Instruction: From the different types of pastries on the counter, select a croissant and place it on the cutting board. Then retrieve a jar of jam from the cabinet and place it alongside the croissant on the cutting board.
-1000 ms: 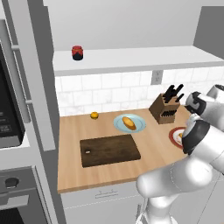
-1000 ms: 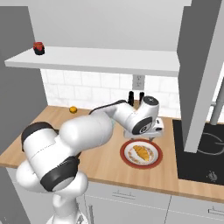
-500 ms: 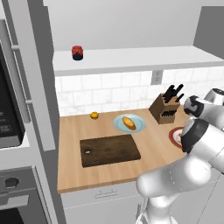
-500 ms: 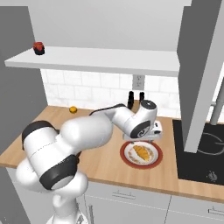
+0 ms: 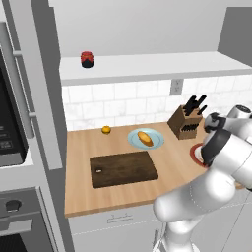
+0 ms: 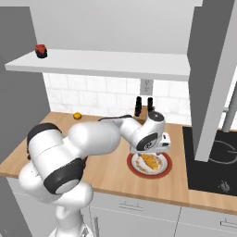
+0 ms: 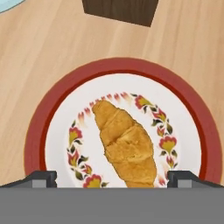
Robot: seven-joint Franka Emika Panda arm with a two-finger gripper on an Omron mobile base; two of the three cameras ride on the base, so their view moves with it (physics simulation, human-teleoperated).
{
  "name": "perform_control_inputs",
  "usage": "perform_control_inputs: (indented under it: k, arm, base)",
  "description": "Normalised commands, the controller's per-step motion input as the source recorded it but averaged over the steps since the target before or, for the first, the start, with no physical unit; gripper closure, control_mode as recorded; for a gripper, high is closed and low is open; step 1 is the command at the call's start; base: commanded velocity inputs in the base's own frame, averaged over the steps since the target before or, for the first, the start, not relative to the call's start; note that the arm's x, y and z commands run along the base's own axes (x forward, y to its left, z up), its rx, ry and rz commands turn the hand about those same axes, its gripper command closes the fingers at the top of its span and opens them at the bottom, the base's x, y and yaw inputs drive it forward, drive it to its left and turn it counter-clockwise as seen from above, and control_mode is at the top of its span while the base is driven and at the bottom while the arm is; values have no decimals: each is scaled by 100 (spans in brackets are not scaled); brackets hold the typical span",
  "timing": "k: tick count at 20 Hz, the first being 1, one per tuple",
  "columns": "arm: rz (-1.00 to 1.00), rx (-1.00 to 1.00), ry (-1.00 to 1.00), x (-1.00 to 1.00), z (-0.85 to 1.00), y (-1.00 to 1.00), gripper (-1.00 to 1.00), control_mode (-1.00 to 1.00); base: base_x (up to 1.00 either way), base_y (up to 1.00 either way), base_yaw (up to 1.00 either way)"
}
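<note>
The gripper [image 7: 112, 178] hangs wide open and empty just above the croissant [image 7: 125, 143], its fingertips [image 7: 41, 178] set either side of the pastry, which lies on a red-rimmed plate [image 7: 39, 127] near the counter's [image 5: 83, 142] right end. The cutting board [image 5: 124, 168] lies bare toward the counter's front left, and the jar of jam [image 5: 87, 59] stands at the left end of the cabinet [image 5: 147, 66] shelf.

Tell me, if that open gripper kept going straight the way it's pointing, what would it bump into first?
Most likely the croissant: the gripper points down at it, open jaws either side, and it lies on the red-rimmed plate. How far above it sits is hard to judge.
</note>
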Motion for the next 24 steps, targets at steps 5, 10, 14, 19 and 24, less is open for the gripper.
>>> perform_control_inputs:
  k: [5,10,14,19,24]
  arm:
    - [0,0,3,0,-12,0,-100,-100]
    - [0,0,0,24,-1,0,-100,-100]
    - [0,0,0,29,-3,0,-100,-100]
    - [0,0,0,0,-5,-3,-100,-100]
    - [1,0,0,0,-30,-9,-100,-100]
  base:
    - [0,0,0]
    - [0,0,0]
    - [0,0,0]
    - [0,0,0]
    - [0,0,0]
